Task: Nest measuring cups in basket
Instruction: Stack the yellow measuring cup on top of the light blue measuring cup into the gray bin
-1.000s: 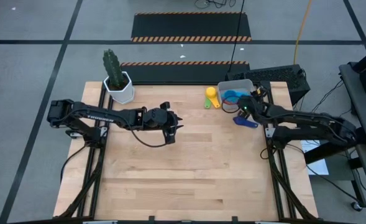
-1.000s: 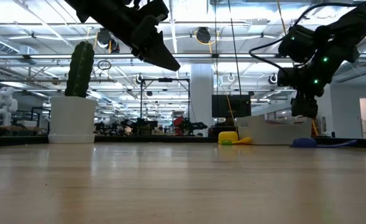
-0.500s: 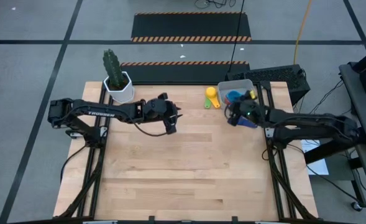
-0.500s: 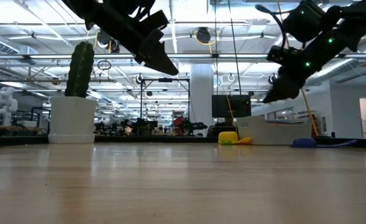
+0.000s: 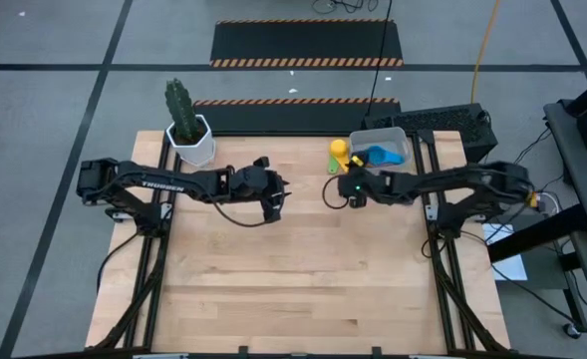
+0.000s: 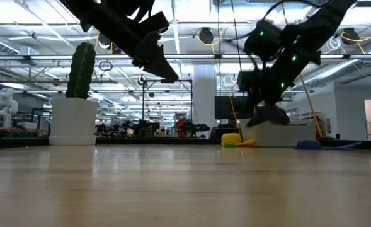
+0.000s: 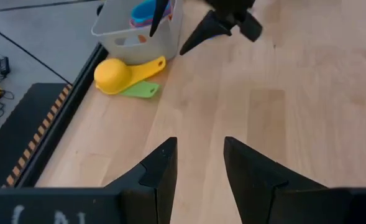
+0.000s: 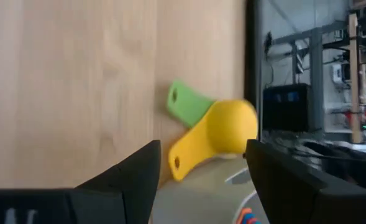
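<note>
Pale wooden planks make up the surface [image 5: 303,269], which is set on a grey floor marked with dark lines and a black mat edged in orange stripes. At its far right corner the light grey basket [image 5: 378,146] is placed, with light blue cups [image 5: 383,155] seen inside it from above. Just beside the basket, on the wood, the yellow measuring cup [image 5: 340,150] is lying bowl down, its handle laid over a green cup [image 7: 139,90] of which only the flat handle is shown. A dark blue cup [image 6: 308,144] is seen in the low view on the surface to the right of the basket. At the far left corner a white hexagonal pot holding a cactus [image 5: 185,118] is found.

The right end effector [image 5: 331,189] is held above the surface near the yellow and green cups, its fingers [image 8: 123,180] spread apart with nothing between them; both cups are framed in the gap in the right wrist view. The left end effector [image 5: 281,191] is held in the air over the middle of the far half of the surface, well apart from the cups, its fingers [image 7: 161,171] likewise apart and empty. Beyond the surface, a large hall with ceiling lights and equipment is shown in the low view
</note>
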Robot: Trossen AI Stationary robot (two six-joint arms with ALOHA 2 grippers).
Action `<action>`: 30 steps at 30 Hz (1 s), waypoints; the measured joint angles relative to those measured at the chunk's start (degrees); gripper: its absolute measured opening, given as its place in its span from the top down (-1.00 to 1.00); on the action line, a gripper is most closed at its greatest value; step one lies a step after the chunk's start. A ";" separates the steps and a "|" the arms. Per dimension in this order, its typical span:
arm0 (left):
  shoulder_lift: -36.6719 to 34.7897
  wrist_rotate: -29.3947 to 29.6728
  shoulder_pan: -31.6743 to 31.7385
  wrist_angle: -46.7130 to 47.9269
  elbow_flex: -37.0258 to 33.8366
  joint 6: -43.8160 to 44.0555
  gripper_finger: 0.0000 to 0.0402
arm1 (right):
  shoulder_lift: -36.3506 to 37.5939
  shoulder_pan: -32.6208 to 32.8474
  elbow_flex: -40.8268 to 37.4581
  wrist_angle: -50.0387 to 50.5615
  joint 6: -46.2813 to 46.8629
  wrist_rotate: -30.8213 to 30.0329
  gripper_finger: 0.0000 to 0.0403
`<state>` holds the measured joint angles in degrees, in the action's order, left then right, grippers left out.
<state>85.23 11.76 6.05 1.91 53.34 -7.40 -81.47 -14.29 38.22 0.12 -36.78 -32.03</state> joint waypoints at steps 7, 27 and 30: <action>0.00 0.17 -0.42 -2.16 -3.94 0.46 0.32 | -8.32 -3.05 0.29 -0.11 -7.17 -0.87 0.02; 0.00 0.27 -0.99 -5.12 -5.90 0.85 0.32 | -13.79 -8.25 0.32 -6.08 -11.16 4.55 0.58; 0.00 0.25 -0.99 -5.89 -5.90 0.51 0.32 | -13.95 -8.25 0.30 -6.52 -11.41 5.02 0.87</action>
<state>85.23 12.01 5.06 -3.97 47.44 -6.90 -95.42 -22.55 38.52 -6.40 -48.18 -27.01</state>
